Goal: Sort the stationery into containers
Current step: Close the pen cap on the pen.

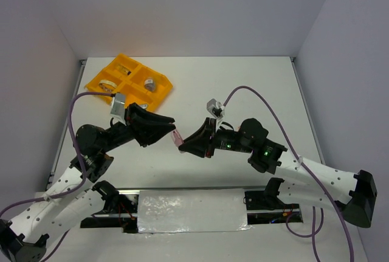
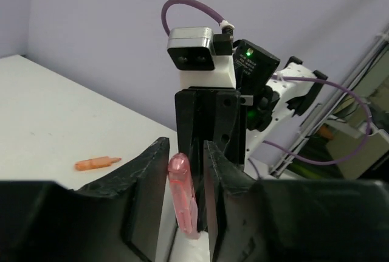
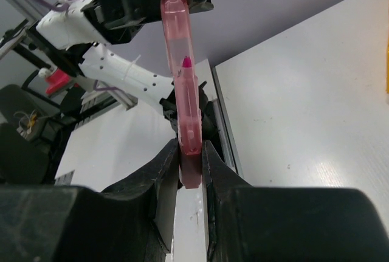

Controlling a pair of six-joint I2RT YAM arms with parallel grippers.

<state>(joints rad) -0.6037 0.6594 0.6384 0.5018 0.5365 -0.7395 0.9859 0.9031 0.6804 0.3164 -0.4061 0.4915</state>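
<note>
A pink capped piece (image 3: 182,79) of the stationery stands upright in my right gripper (image 3: 190,151), which is shut on its lower end. It hangs above the table's middle (image 1: 177,136). My left gripper (image 2: 186,152) faces the right gripper (image 1: 186,143) and straddles the pink piece's (image 2: 182,192) cap end. Its left finger touches the cap and a gap shows on the other side. An orange piece (image 2: 97,163) lies on the table. The orange-yellow tray (image 1: 159,96) sits at the back left, with a tape ring (image 1: 108,84) and a small jar (image 1: 149,83) in two of its compartments.
The left gripper (image 1: 169,126) and its arm lie just in front of the tray. Walls close the table at the back and both sides. A foil-covered strip (image 1: 191,212) runs between the arm bases at the near edge.
</note>
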